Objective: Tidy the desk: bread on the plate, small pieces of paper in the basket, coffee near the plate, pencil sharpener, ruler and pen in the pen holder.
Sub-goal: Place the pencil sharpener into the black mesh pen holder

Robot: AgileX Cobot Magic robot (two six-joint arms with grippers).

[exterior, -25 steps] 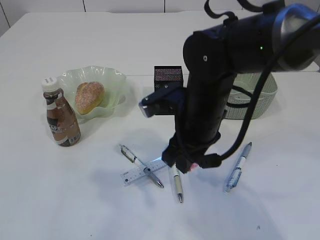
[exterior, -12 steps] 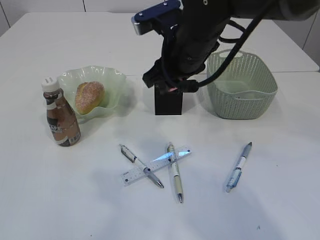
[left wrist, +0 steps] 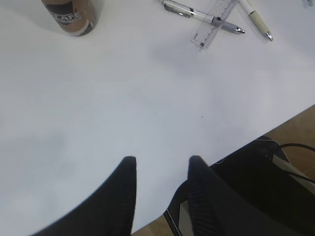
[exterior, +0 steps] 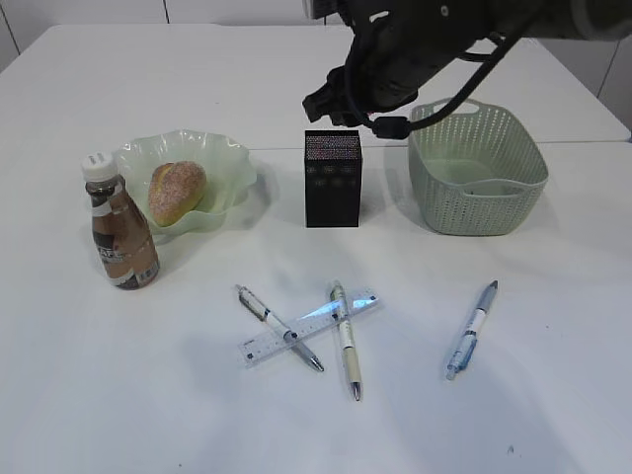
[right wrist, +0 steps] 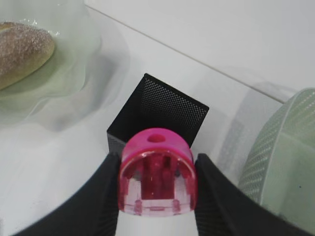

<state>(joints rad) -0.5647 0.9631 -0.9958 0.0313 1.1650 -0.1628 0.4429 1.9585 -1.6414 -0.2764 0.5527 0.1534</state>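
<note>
Between the fingers of the right claw [right wrist: 156,196] sits a pink pencil sharpener [right wrist: 156,172], gripped on both sides. Directly below and just beyond it stands the pen holder [right wrist: 157,115], mouth open; contact looks unlikely. Left claw [left wrist: 162,169] hangs parted and empty over bare tabletop [left wrist: 123,108], coffee [left wrist: 69,14] far ahead.

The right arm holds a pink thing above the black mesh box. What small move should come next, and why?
Probably lower it a little, then release. The right end effector grips the pink pencil sharpener, which hangs over the near edge of the open pen holder, not yet inside it.
</note>
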